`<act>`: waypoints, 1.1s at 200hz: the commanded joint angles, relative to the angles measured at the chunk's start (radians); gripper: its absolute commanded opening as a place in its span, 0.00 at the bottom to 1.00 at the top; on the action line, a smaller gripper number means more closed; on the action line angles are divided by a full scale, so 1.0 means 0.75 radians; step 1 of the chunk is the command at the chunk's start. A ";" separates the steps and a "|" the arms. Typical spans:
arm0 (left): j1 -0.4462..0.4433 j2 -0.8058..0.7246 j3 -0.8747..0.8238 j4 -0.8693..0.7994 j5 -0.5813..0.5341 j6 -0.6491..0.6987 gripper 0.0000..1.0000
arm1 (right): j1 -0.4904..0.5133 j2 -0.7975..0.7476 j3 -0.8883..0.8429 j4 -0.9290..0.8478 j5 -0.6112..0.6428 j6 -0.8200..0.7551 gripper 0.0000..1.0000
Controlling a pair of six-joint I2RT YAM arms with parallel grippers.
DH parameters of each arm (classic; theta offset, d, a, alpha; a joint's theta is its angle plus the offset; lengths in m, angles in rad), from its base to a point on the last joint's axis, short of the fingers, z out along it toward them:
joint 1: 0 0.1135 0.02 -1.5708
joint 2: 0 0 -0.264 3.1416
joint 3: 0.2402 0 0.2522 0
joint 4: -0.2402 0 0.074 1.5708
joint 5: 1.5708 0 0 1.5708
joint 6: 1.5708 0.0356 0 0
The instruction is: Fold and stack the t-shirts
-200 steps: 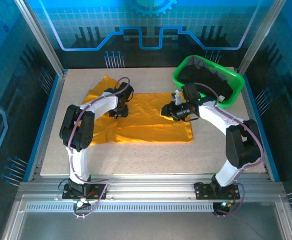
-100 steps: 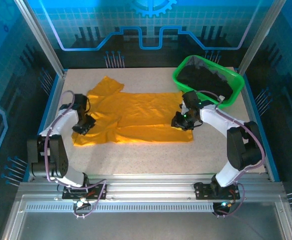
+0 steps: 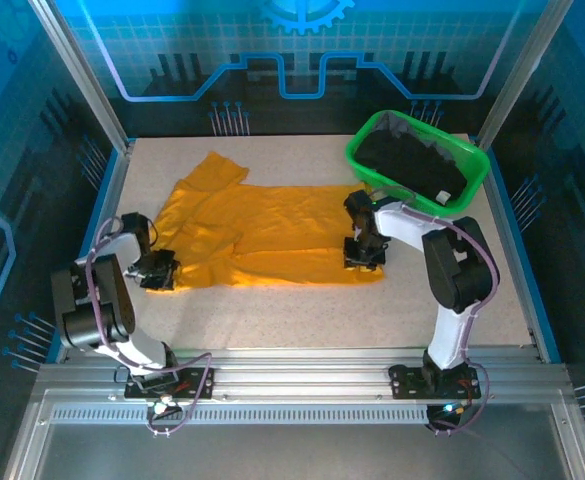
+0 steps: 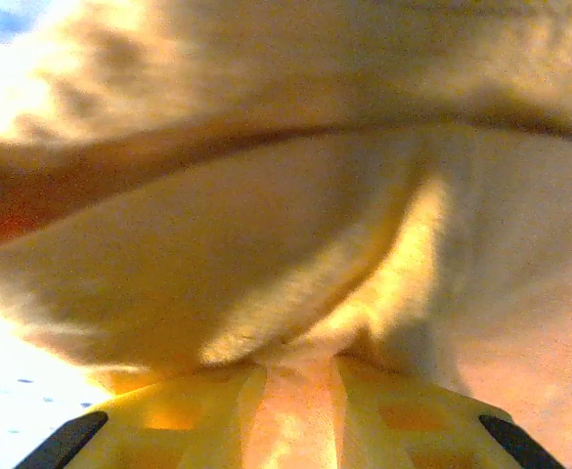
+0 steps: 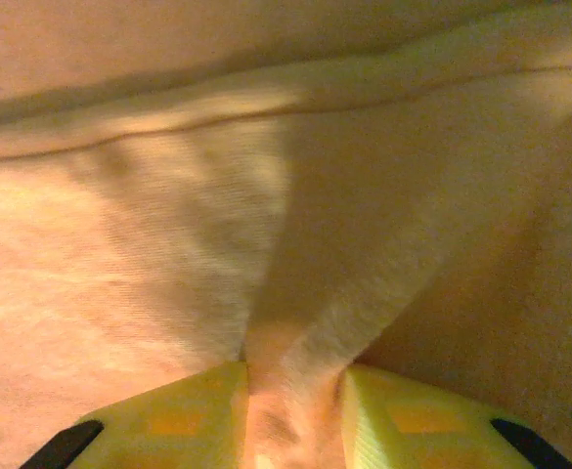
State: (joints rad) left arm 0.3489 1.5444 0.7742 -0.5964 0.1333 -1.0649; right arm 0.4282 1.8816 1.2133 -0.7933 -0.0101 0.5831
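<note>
Left tool nearly closed, pinching a fold of the orange t-shirt. In the left wrist view the fabric is bunched between its 2 yellow fingers. Right tool is also clamped narrow on the same shirt, cloth wedged between its fingers. The shirt lies spread on the tabletop between the 2 tools and beyond them. Just behind the right tool, green basket holding black t-shirts.
</note>
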 commanded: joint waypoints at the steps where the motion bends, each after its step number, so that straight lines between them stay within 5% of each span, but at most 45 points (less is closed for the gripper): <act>1: 0.141 -0.043 -0.174 -0.048 -0.057 -0.071 0.28 | 0.113 0.026 -0.028 -0.115 0.035 0.018 0.33; 31: 0.361 -0.077 -0.229 -0.070 -0.018 0.075 0.28 | 0.218 -0.001 -0.098 -0.160 0.024 0.074 0.33; 77: 0.405 -0.136 -0.211 -0.156 -0.083 0.077 0.28 | 0.296 -0.061 -0.180 -0.200 -0.015 0.120 0.34; 142: 0.653 -0.243 -0.286 -0.163 -0.023 0.122 0.29 | 0.266 -0.101 -0.123 -0.161 -0.107 0.061 0.37; 182: 0.592 -0.307 -0.139 -0.173 -0.023 0.137 0.38 | 0.233 -0.217 -0.022 -0.145 -0.093 0.020 0.41; 220: 0.168 -0.238 0.252 -0.235 -0.173 0.175 0.48 | 0.093 -0.407 -0.020 0.092 -0.084 0.003 0.45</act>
State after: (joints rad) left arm 0.6498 1.3369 0.7898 -0.7555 0.0887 -0.9657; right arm 0.5686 1.6733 1.1786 -0.8455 -0.0669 0.6006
